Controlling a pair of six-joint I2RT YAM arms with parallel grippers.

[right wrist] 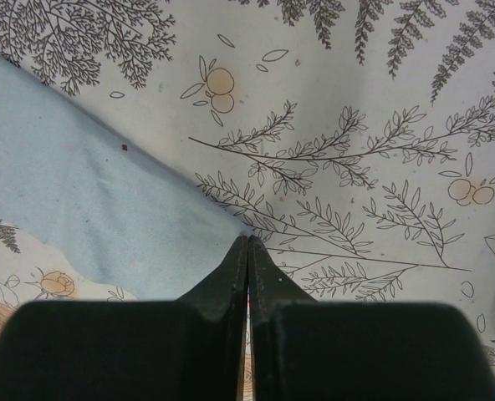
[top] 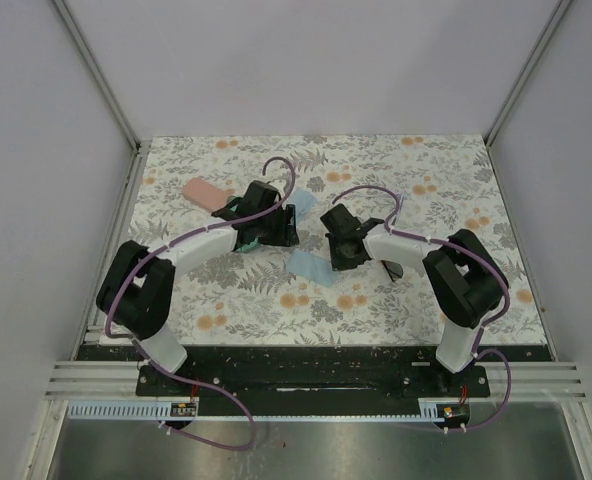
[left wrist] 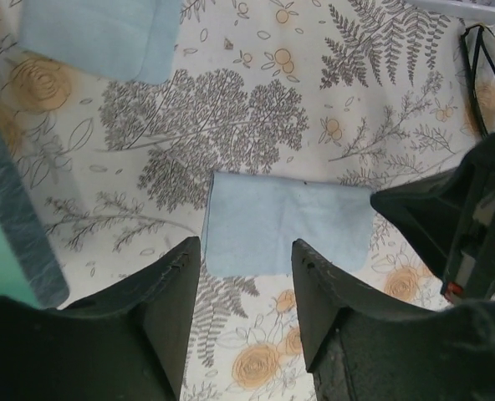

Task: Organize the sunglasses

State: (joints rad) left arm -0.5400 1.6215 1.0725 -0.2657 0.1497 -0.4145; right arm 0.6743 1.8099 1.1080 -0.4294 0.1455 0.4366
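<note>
The dark-lens sunglasses with the thin black frame (left wrist: 485, 73) lie on the floral table at the far right of the left wrist view. In the top view they (top: 394, 268) show partly under the right forearm. The pale translucent pair is out of view. My left gripper (left wrist: 246, 244) (top: 282, 236) is open and empty, hovering over the near edge of a light blue cloth (left wrist: 289, 221). My right gripper (right wrist: 247, 238) (top: 334, 260) is shut, its tip at the corner of the same cloth (right wrist: 89, 209), holding nothing I can see.
A second light blue cloth (left wrist: 101, 33) (top: 302, 203) lies farther back. A blue-grey case with a green inside (left wrist: 13, 209) sits at the left of my left gripper. A pink case (top: 204, 192) lies at the back left. The two grippers are close together at mid-table.
</note>
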